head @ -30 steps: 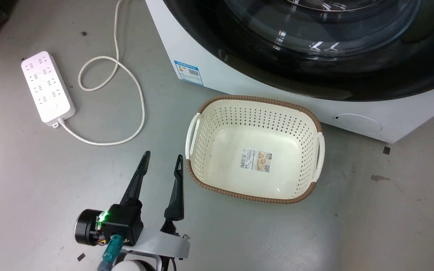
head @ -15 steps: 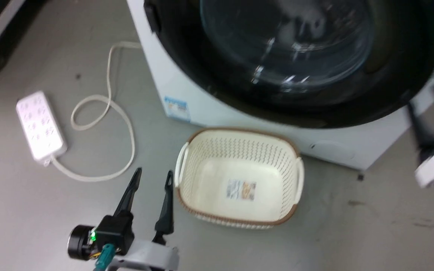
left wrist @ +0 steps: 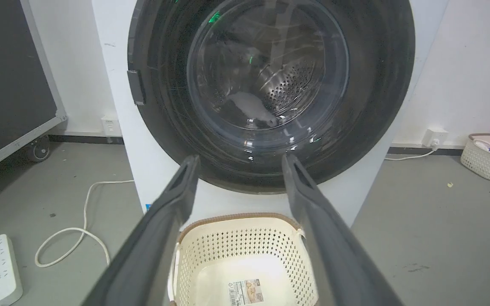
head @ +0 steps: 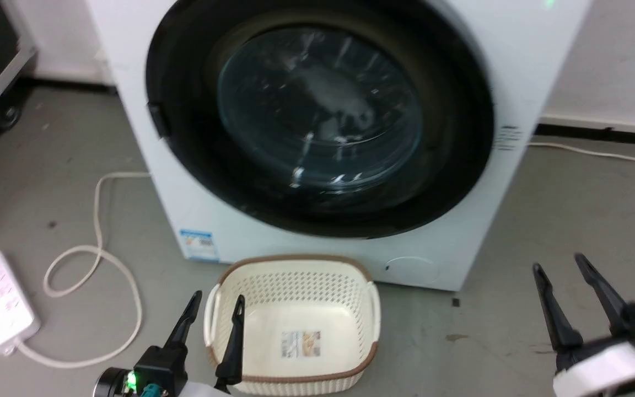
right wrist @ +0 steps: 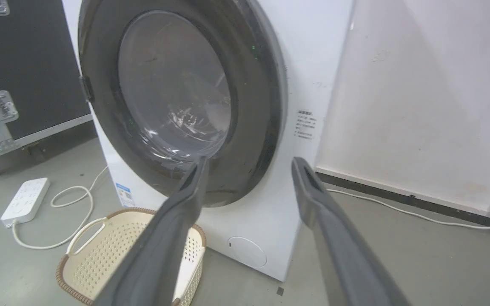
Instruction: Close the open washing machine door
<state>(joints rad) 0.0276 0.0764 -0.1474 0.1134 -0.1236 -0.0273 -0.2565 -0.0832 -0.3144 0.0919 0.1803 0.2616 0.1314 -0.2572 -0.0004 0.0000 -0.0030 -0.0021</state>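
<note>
Washer door (head: 317, 118) sits flush; L end effector (head: 217, 300), R end effector (head: 559, 263) splayed.

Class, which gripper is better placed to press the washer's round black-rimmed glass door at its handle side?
Left, probably: the left gripper lies below the handle tab on the black-rimmed door; the right gripper sits right of the white washing machine.

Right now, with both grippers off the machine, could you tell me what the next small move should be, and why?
Probably just settle the right gripper back to rest; no further push seems needed. The washing machine door looks flush against the washing machine around its black rim, and that gripper and the left gripper both stand open, empty and clear of it.
</note>
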